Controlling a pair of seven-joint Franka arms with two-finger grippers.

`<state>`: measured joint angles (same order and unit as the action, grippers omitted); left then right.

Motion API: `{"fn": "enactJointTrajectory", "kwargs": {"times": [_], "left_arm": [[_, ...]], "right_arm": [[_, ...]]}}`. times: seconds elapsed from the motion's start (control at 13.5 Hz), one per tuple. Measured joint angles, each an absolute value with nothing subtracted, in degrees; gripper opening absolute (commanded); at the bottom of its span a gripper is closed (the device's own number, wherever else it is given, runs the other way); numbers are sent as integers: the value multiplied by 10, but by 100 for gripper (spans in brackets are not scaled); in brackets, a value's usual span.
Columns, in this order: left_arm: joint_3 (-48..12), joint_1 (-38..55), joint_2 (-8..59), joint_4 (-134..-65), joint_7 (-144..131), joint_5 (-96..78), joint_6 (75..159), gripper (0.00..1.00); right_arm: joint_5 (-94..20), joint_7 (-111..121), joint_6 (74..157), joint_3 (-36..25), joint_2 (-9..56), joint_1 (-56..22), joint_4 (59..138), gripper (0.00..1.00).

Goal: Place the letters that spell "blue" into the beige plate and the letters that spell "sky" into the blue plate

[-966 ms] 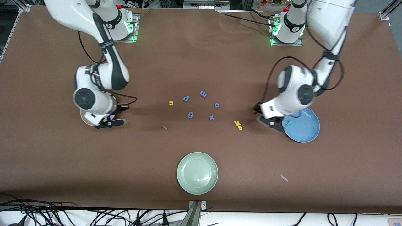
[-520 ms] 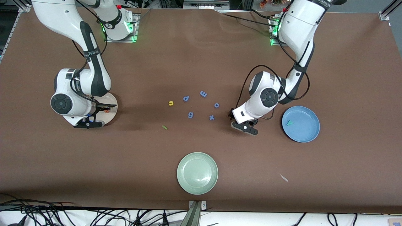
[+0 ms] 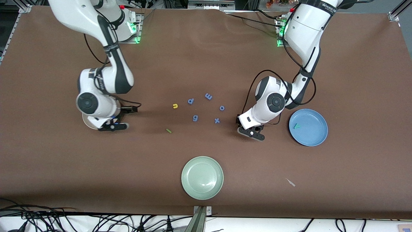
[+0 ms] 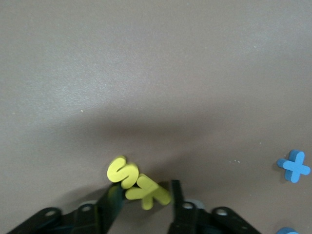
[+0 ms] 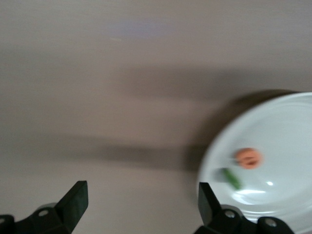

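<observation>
So far the round blue plate [image 3: 313,135] holds only the teal foam "y" [image 3: 297,126], at its 9 o'clock. Left tool [image 4: 144,202], fingers narrowed around the yellow foam "k" [image 4: 148,191], yellow foam "s" [image 4: 121,171] touching it; right tool [image 5: 141,197] spread wide, empty, beside the cream-beige plate [image 5: 287,122] with orange "e" [image 5: 248,158]. Yellow "u" [image 3: 175,106], thin green bar [image 3: 168,130] remain on the brown desk [image 3: 206,64].

A matt brown table covering [image 3: 206,58] carries soft-looking foam letters, among them the yellow "s" [image 4: 122,171] and "k" [image 4: 148,191]. The beige plate [image 5: 287,126] shows a glossy glaze; the blue plate [image 3: 313,137] looks smooth.
</observation>
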<state>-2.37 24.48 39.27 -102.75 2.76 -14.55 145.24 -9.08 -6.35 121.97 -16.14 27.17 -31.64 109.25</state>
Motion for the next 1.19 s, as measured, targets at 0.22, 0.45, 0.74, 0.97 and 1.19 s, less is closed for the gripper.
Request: {"fn": "enactJointTrajectory", "kwargs": {"times": [0.22,0.45,0.74,0.97,1.19], "left_arm": [[-23,245,395,-1027,28,-145,1455,28],[-23,245,395,-1027,28,-145,1456,85],[-22,240,374,-1047,28,-145,1445,90],[-21,229,305,-1120,28,-145,1403,91],[-20,213,228,-1228,51,-145,1395,90]], "right_arm": [[-91,-152,1271,-135,285,-366,1093,100],[-91,-206,1320,-133,311,-414,1094,100],[-103,-219,1349,-132,327,-441,1093,100],[-124,-219,1355,-132,329,-458,1093,100],[-139,-219,1362,-132,336,-483,1093,100]]}}
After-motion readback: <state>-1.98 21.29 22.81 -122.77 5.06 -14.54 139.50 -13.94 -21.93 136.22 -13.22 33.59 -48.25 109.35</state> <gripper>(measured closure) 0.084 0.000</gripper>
